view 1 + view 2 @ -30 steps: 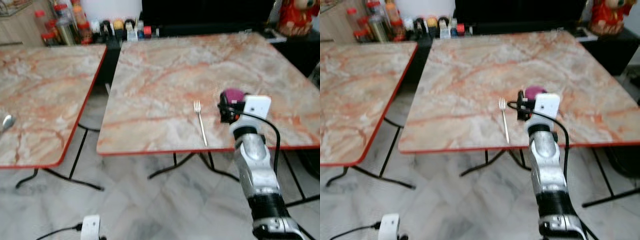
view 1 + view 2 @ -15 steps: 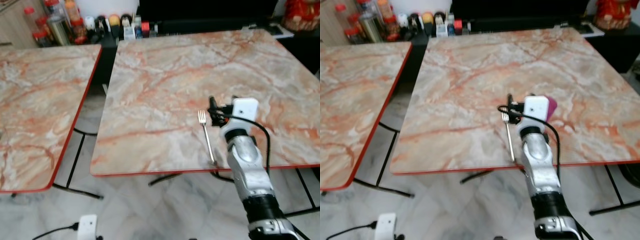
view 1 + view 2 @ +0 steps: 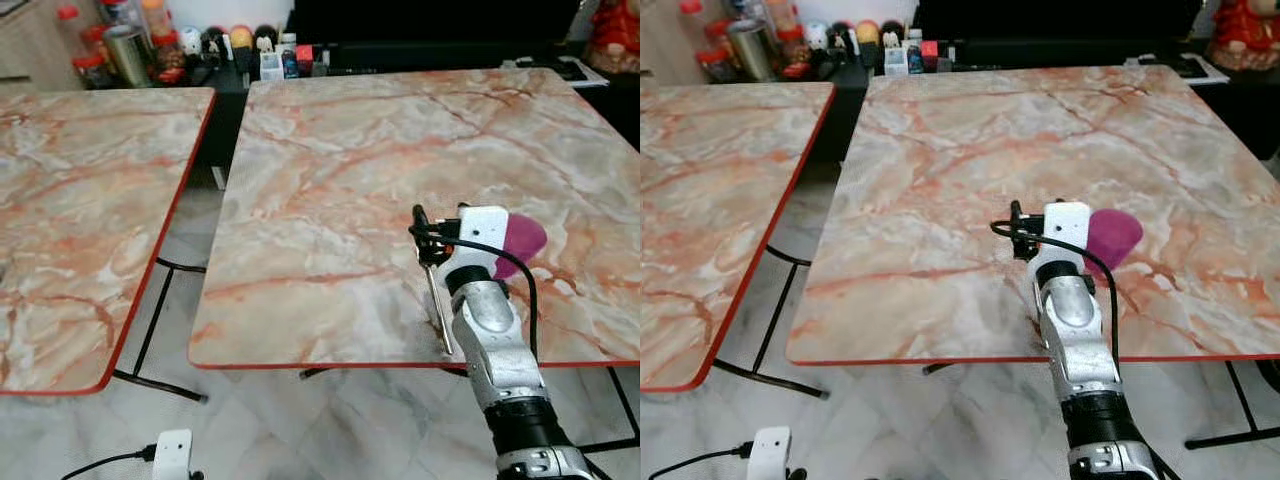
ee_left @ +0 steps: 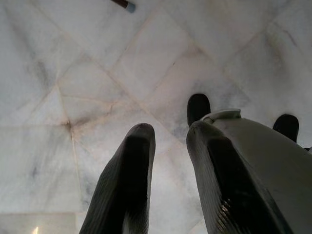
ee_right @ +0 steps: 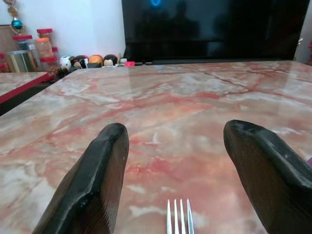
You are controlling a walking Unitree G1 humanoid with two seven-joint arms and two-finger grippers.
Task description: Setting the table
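the right gripper [image 5: 178, 195] sits low over the near edge of the marbled tabletop [image 3: 340, 150], its jaws spread wide apart with nothing between them. the fork [image 3: 436, 300] lies flat on the tabletop directly beneath, tines pointing toward 12 o'clock and handle running back toward the near edge at 6 o'clock. in the right wrist view the tine tips [image 5: 178, 217] appear centred between the two fingers [image 5: 92, 185], which suggests the gripper is lined up on the fork's axis, either for a grasp or after a release; the frames do not settle which.

a magenta object [image 3: 515, 243], possibly a small bowl or cup, rests on the tabletop at 3 o'clock of the gripper, just beside the fork. fork beside vessel fits a place setting laid at the near side, where a diner would sit.

the left gripper [image 4: 168, 165] hangs idle over the tiled floor [image 4: 73, 73], jaws a little apart and empty.

bottles and jars [image 3: 130, 45] stand along the far side at 11 o'clock. their labels are too small to read; no legible writing or brand is visible anywhere.
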